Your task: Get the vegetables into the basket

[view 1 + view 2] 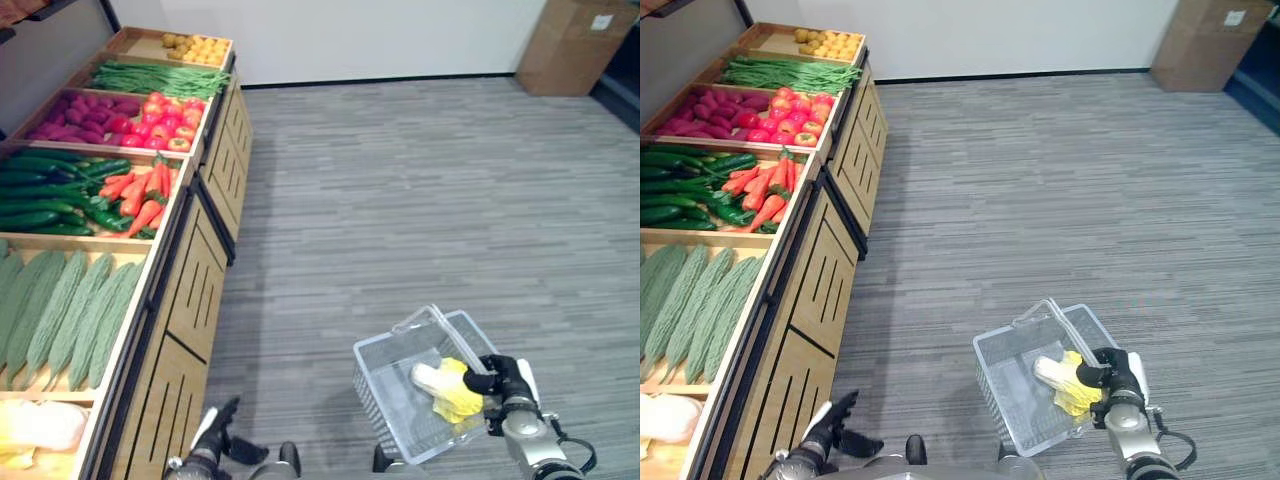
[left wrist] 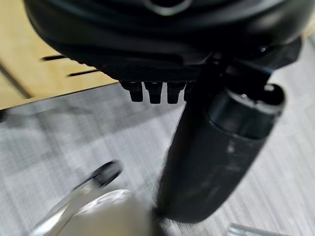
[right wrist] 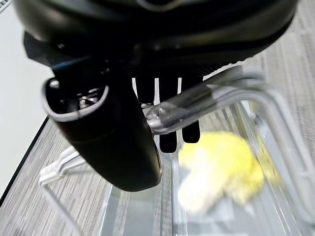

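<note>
beside the wooden produce stand [image 1: 190,300], right hand [image 1: 503,380] curled round clear plastic basket's handle [image 3: 206,101], pale yellow cabbage [image 1: 450,388] inside; left hand [image 1: 215,432] relaxed, empty; next: reach for stand vegetables.

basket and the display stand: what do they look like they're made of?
Basket: seems clear, glossy plastic, since the floor shows through its ribbed walls; the right hand holds its handle. Display stand: looks like light matte wood or laminate with dark edge trim, judging by its slotted panels.
</note>
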### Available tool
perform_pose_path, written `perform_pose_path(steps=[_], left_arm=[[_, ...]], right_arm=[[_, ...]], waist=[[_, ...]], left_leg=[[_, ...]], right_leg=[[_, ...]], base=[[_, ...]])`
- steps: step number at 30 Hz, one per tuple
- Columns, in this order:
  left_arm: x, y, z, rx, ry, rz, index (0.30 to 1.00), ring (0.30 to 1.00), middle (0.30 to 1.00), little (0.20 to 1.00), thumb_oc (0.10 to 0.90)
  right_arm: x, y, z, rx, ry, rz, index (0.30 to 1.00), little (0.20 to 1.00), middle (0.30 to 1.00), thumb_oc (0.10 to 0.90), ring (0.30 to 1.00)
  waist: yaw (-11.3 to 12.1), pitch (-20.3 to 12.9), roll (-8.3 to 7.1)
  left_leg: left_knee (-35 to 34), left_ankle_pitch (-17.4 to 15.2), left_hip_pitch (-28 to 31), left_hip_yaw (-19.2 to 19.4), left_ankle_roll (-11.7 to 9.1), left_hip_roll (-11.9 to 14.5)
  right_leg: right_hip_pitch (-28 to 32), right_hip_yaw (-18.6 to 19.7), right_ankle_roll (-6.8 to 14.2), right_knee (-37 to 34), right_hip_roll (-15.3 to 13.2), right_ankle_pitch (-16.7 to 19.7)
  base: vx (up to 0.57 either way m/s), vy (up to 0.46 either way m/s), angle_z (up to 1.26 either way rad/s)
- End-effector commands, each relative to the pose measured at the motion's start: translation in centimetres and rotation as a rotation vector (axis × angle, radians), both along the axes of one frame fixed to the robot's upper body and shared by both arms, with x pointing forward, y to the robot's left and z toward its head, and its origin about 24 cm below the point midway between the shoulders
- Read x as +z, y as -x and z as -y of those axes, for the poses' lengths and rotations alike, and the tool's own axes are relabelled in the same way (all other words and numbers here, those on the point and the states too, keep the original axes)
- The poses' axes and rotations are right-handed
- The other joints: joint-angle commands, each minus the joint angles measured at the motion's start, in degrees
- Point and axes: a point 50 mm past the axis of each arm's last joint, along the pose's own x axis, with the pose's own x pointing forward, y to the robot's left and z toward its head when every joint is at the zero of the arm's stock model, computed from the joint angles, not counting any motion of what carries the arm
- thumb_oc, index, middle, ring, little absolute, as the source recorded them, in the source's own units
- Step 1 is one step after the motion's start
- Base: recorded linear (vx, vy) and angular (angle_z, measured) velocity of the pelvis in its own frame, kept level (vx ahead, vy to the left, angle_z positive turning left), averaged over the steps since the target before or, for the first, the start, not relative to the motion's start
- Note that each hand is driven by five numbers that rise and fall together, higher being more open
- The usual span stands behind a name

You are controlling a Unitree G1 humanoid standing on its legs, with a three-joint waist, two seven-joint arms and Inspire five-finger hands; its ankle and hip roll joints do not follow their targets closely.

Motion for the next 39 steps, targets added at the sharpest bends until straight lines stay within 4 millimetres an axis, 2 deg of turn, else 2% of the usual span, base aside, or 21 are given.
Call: perform_pose_path(steps=[1,4,5,6,10,14,16,18,20,24,25,26,28,30,32,34,35,36,37,38,39], left_arm=[[-0.3,-1.4,0.7,-0.023,-0.026,-0.008,1.0,1.0,1.0,1.0,0.9],[-1.6,1.5,1.4,0.007,-0.033,-0.145,1.0,1.0,1.0,1.0,0.9],[-1.7,1.7,1.5,0.018,-0.031,-0.154,1.0,1.0,1.0,1.0,0.9],[-2.1,3.2,1.6,0.062,-0.026,-0.206,1.0,1.0,1.0,1.0,0.9],[-2.4,4.7,1.9,0.156,0.021,-0.247,1.0,1.0,1.0,1.0,0.9],[-2.4,4.9,1.9,0.207,0.05,-0.24,1.0,1.0,1.0,1.0,0.9],[-2.3,4.3,1.8,0.24,0.055,-0.214,1.0,1.0,1.0,1.0,0.9],[-2.2,4.1,1.8,0.244,0.055,-0.207,1.0,1.0,1.0,1.0,0.9],[-2.1,3.1,1.7,0.258,0.058,-0.175,1.0,1.0,1.0,1.0,0.9],[-2.0,2.5,1.9,0.247,0.055,-0.165,1.0,1.0,1.0,1.0,0.9],[-1.9,2.1,1.8,0.251,0.048,-0.152,1.0,1.0,1.0,1.0,0.9],[-1.9,2.1,1.8,0.251,0.048,-0.152,1.0,1.0,1.0,1.0,0.9],[-1.9,1.9,1.7,0.252,0.044,-0.147,1.0,1.0,1.0,1.0,0.9],[-1.8,1.5,1.4,0.209,0.019,-0.147,1.0,1.0,1.0,1.0,0.9],[-1.8,1.5,1.3,0.199,0.012,-0.15,1.0,1.0,1.0,1.0,0.9],[-1.8,1.4,1.2,0.201,0.003,-0.156,1.0,1.0,1.0,1.0,0.9],[-1.8,1.3,1.1,0.206,0.001,-0.16,1.0,1.0,1.0,1.0,0.9],[-1.8,1.3,1.1,0.206,0.002,-0.16,1.0,1.0,1.0,1.0,0.9],[-1.8,1.2,1.1,0.205,0.0,-0.16,1.0,1.0,1.0,1.0,0.9],[-1.8,1.2,1.2,0.205,0.0,-0.16,1.0,1.0,1.0,1.0,0.9],[-1.8,1.3,1.2,0.207,-0.002,-0.167,1.0,1.0,1.0,1.0,0.9]], right_arm=[[5.6,-5.6,1.6,-0.003,0.164,0.355,0.3,0.3,0.3,0.4,0.3],[4.0,-3.8,0.8,-0.034,0.159,0.315,0.3,0.3,0.3,0.4,0.3],[3.7,-3.4,0.7,-0.038,0.16,0.306,0.3,0.3,0.3,0.4,0.3],[3.2,-2.8,0.6,-0.049,0.158,0.289,0.3,0.3,0.3,0.4,0.3],[2.4,-1.6,0.2,-0.084,0.142,0.271,0.3,0.3,0.3,0.4,0.3],[1.8,-0.9,0.2,-0.104,0.141,0.244,0.3,0.3,0.3,0.4,0.3],[1.0,-0.3,0.0,-0.137,0.123,0.206,0.3,0.3,0.3,0.4,0.3],[0.8,-0.1,-0.1,-0.148,0.118,0.195,0.3,0.3,0.3,0.4,0.3],[0.5,-0.1,-0.3,-0.132,0.137,0.176,0.3,0.3,0.3,0.4,0.3],[0.5,-0.2,-0.2,-0.147,0.136,0.178,0.3,0.3,0.3,0.4,0.3],[0.6,-0.7,-0.5,-0.124,0.138,0.177,0.3,0.3,0.3,0.4,0.3],[0.6,-0.7,-0.5,-0.123,0.138,0.177,0.3,0.3,0.3,0.4,0.3],[0.7,-1.2,-0.7,-0.11,0.139,0.186,0.3,0.3,0.3,0.4,0.3],[1.3,-2.7,-1.5,-0.054,0.145,0.219,0.3,0.3,0.3,0.4,0.3],[1.2,-2.6,-1.6,-0.057,0.14,0.216,0.3,0.3,0.3,0.4,0.3],[1.2,-2.6,-1.7,-0.075,0.133,0.217,0.3,0.3,0.3,0.4,0.3],[1.1,-2.6,-1.6,-0.099,0.128,0.223,0.3,0.3,0.3,0.4,0.3],[1.1,-2.6,-1.6,-0.099,0.128,0.223,0.3,0.3,0.3,0.4,0.3],[1.2,-2.6,-1.5,-0.109,0.126,0.23,0.3,0.3,0.3,0.4,0.3],[1.2,-2.6,-1.5,-0.109,0.126,0.23,0.3,0.3,0.3,0.4,0.3],[1.1,-2.4,-1.5,-0.113,0.13,0.218,0.3,0.3,0.3,0.4,0.3]], waist=[[-0.3,-0.9,-1.04],[-1.0,-1.0,-1.13],[-1.1,-1.0,-1.16],[-1.3,-1.0,-1.3],[-1.4,-0.6,-1.94],[-1.1,-0.4,-2.38],[-0.6,0.3,-3.38],[-0.4,0.5,-3.73],[-0.2,1.3,-4.53],[-0.4,1.5,-4.6],[-0.4,1.9,-4.49],[-0.3,1.9,-4.51],[-0.2,2.8,-4.39],[-0.2,4.9,-3.66],[-0.4,5.1,-3.54],[-1.4,5.2,-3.38],[-2.3,5.5,-3.36],[-2.4,5.6,-3.29],[-3.1,5.8,-3.64],[-3.2,5.9,-3.51],[-3.8,5.7,-3.98]], left_leg=[[0.4,-1.8,1.5,0.5,-3.3,2.4],[0.4,-2.1,1.7,0.9,-3.3,2.4],[0.4,-2.2,1.8,1.0,-3.2,2.4],[0.4,-2.4,1.9,1.2,-3.2,2.4],[0.4,-2.8,2.2,1.4,-2.8,2.0],[0.4,-3.1,2.8,1.4,-2.4,1.6],[3.8,-4.3,1.9,1.4,-2.1,1.1],[5.6,-5.0,1.0,1.1,-2.0,1.0],[8.7,-6.5,-1.6,0.3,-1.6,0.5],[8.5,-7.2,-1.9,0.3,-0.4,-0.4],[8.4,-7.8,-1.7,0.5,0.8,-1.0],[8.4,-7.8,-1.7,0.6,0.8,-1.1],[8.0,-8.1,-1.4,0.9,1.7,-1.5],[7.3,-8.8,-0.2,2.0,3.2,-1.6],[6.8,-8.9,0.6,1.8,3.1,-1.7],[5.2,-9.3,2.7,0.8,2.8,-2.0],[4.2,-9.8,4.2,0.1,2.3,-2.0],[4.2,-9.9,4.3,0.1,2.3,-1.9],[4.0,-10.8,5.7,-0.4,1.7,-1.9],[4.0,-10.9,5.8,-0.4,1.6,-1.8],[4.1,-12.0,7.4,-0.7,0.8,-1.5]], right_leg=[[1.8,0.6,5.6,0.2,-4.2,-0.3],[1.7,1.0,5.6,0.2,-4.1,-0.3],[1.6,1.1,5.6,0.2,-4.1,-0.3],[1.6,1.2,5.6,0.2,-4.1,-0.3],[1.8,1.4,5.7,0.2,-4.5,-0.2],[2.1,1.4,5.9,0.2,-4.9,-0.1],[2.6,1.5,6.0,0.2,-5.7,0.1],[2.7,1.6,6.0,0.2,-6.0,0.2],[2.3,1.4,6.2,1.0,-6.9,0.5],[0.2,2.4,6.9,4.0,-7.9,0.8],[-1.8,3.5,7.5,7.9,-8.6,0.9],[-2.0,3.6,7.6,8.1,-8.7,0.8],[-5.0,4.5,8.1,12.8,-8.9,1.6],[-10.3,4.0,8.5,23.7,-9.3,4.1],[-11.5,4.1,8.5,24.7,-9.0,4.3],[-13.9,4.6,8.4,23.3,-7.5,4.7],[-15.4,4.8,8.0,19.4,-6.5,4.2],[-15.2,4.7,8.0,19.4,-6.4,4.2],[-16.4,4.8,8.1,14.1,-6.1,4.9],[-16.1,4.7,8.1,14.0,-6.0,4.9],[-17.7,4.5,8.6,9.5,-6.1,6.9]], base=[[0.0,0.0,0.0],[0.02,0.013,-0.07],[0.03,0.032,-0.11],[0.02,0.026,-0.09],[0.01,0.035,-0.08],[0.03,0.051,-0.02],[0.01,0.049,-0.02],[-0.01,0.024,-0.04],[-0.04,0.074,0.0],[-0.02,0.134,0.04],[-0.02,0.185,-0.03],[-0.03,0.175,-0.11],[-0.05,0.139,-0.15],[-0.05,0.206,-0.22],[0.08,0.084,-0.21],[0.21,0.027,0.1],[0.18,-0.003,0.26],[0.27,-0.068,0.34],[0.15,-0.057,0.25],[0.34,-0.137,0.26],[0.2,-0.082,0.19]])
